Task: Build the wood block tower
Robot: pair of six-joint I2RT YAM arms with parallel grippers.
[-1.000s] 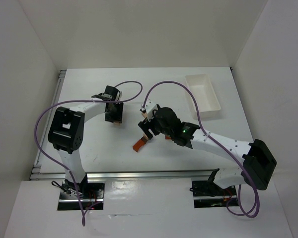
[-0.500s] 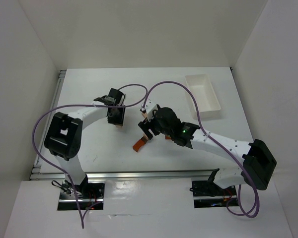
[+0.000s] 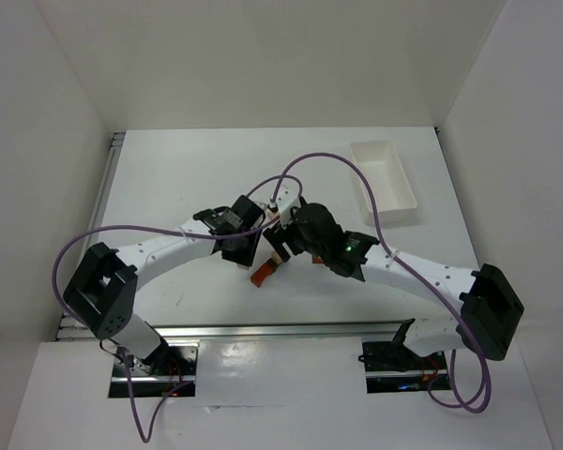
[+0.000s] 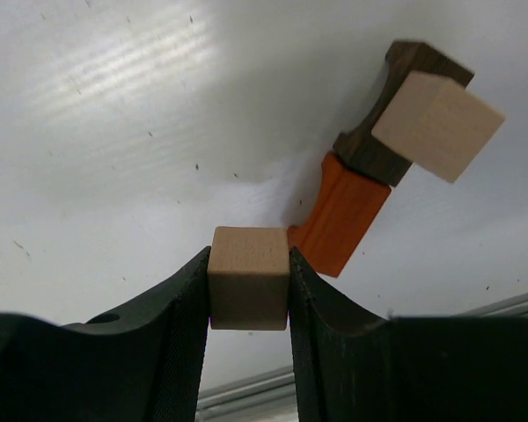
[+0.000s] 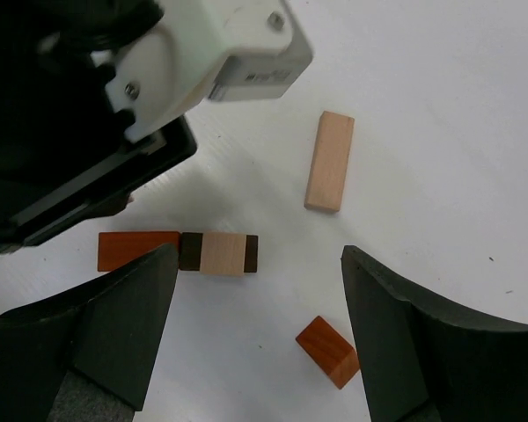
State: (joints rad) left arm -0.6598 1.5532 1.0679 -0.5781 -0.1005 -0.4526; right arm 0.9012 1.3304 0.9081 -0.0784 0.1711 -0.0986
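**Left wrist: cube clamped just beside the orange bar**

Clamping a tan cube [image 4: 249, 294] between both fingers of the left hand [image 4: 249, 264], low over the desk [image 4: 114, 132]. Sitting just ahead and to the right: the orange bar [image 4: 341, 215], its near end almost touching that hand's right-side finger. Running diagonally away, up and to the right, end to end into the dark piece [image 4: 370, 149]. Carrying a second tan cube [image 4: 437, 126] on that dark piece.

Showing from the right wrist as one straight row on the desk, with the left hand crowding the orange end. Hanging above it with fingers spread wide and nothing between them: the right hand [image 5: 262, 264]. Lying apart from the row: a pale plank [image 5: 329, 161] and a small orange block [image 5: 327, 351].

Judging the left hand the nearer one, and the one loaded. Probably needing a short carry along the bar's axis, keeping the cube square to that diagonal. Risking a nudge of the bar with the finger beside it.
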